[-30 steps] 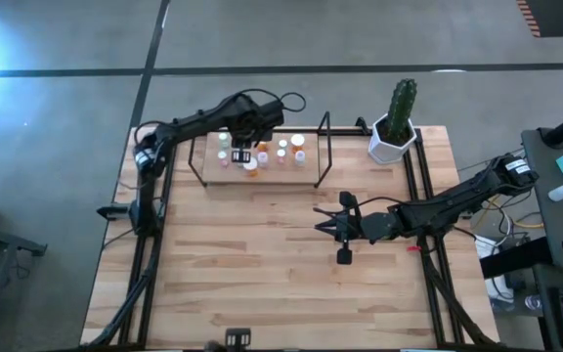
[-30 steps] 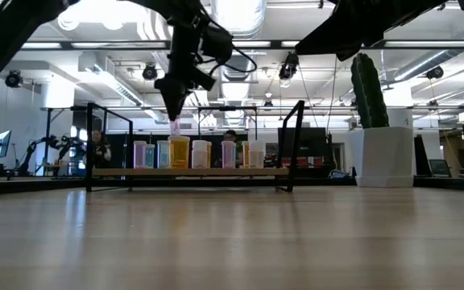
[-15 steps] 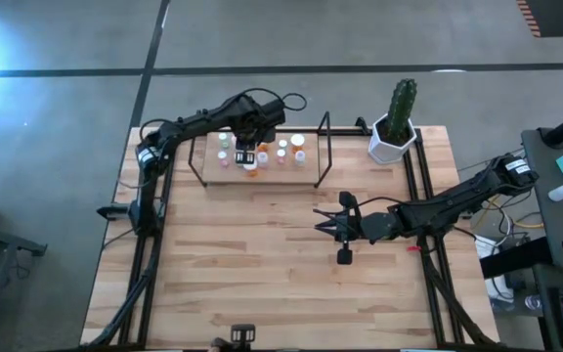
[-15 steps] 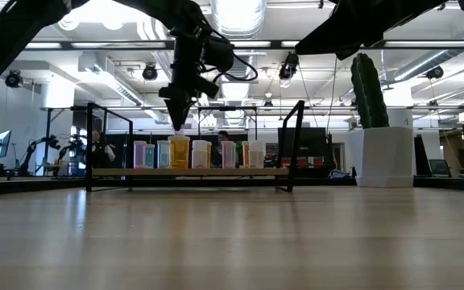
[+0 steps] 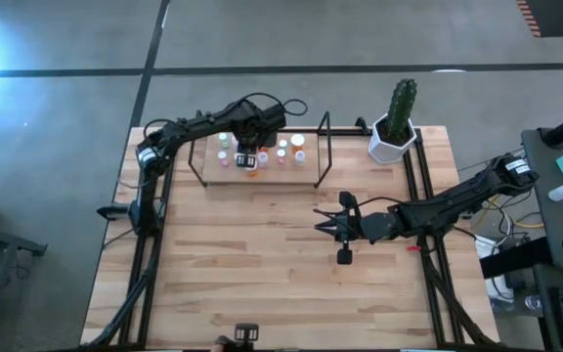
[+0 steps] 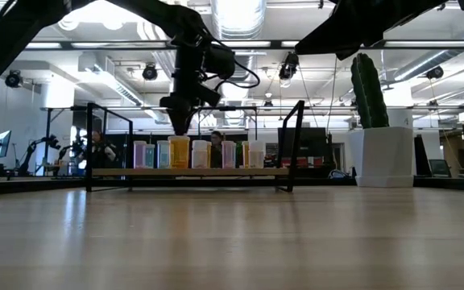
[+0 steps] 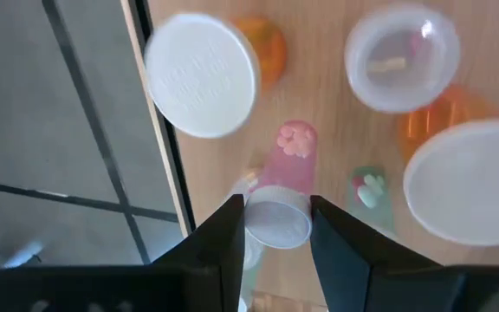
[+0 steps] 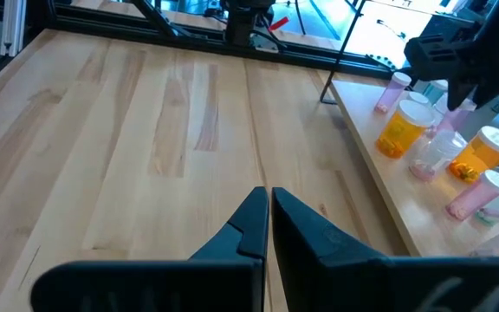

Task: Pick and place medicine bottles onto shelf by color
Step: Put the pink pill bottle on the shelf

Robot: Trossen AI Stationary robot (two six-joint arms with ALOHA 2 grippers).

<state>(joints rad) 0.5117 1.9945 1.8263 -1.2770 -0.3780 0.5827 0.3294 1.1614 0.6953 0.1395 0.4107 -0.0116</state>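
Pink bottle (image 7: pixel 289 165) stood upright straight down between the closed-in fingers (image 7: pixel 219 247) of the left gripper (image 5: pixel 246 156), its white cap clamped, low over the shelf (image 5: pixel 301 177) among the other bottles, while the right gripper (image 5: pixel 323 224), pinched together, waited mid-table.

Dark jointed arms (image 5: pixel 189 125), looped black cables, seemingly matte finish.
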